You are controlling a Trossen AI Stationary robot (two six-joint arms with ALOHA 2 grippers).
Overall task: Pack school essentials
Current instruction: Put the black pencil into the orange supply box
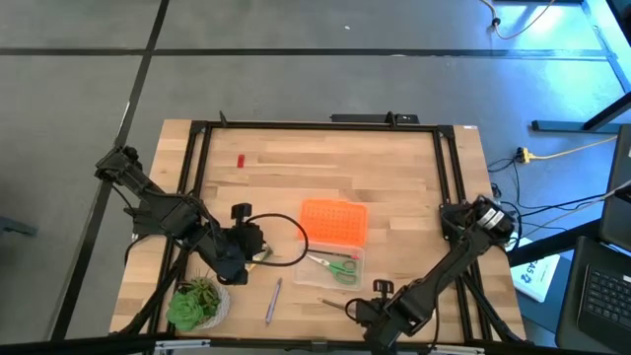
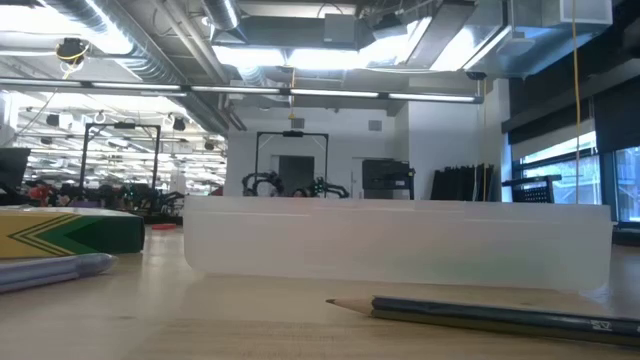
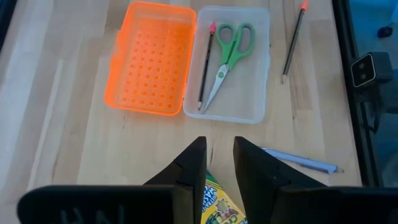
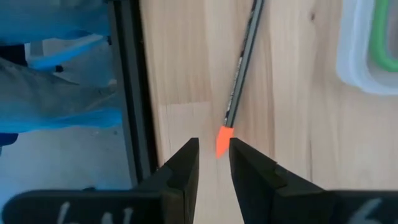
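Left gripper [image 3: 219, 163]: narrow gap between fingers, poised well above crayon box [image 3: 219, 208]; box partly under the fingers, no clear grip visible, no contact. Ahead of it: clear case [image 3: 231, 107] with scissors [image 3: 227, 59] and one pencil [image 3: 206, 65] already inside; orange lid [image 3: 148, 59] lying flat, open, just beside the case. Pen [image 3: 301, 160] on desk [image 3: 74, 134] just off to one side of this gripper. Second pencil [image 3: 293, 40] on the desk beside the case, opposite the lid.

Right gripper [image 4: 214, 163]: narrow gap, nothing held; orange eraser end of that second pencil sitting just ahead of the fingertips, shaft running away from them. Case corner further off to the side.

Red eraser [image 1: 240, 160] well apart from both, far across the desk. Note pad not found. Potted plant [image 1: 194, 302] close behind left arm.

Risks, as judged:
- Gap on left too narrow for crayon box unless widened first; descent as is would push or tip the box.
- Right closing at the pencil's very end: thin round shaft may roll or pivot out.
- Crayon box landing on scissors could sit proud and block the lid.
- Left arm swing may clip the plant.
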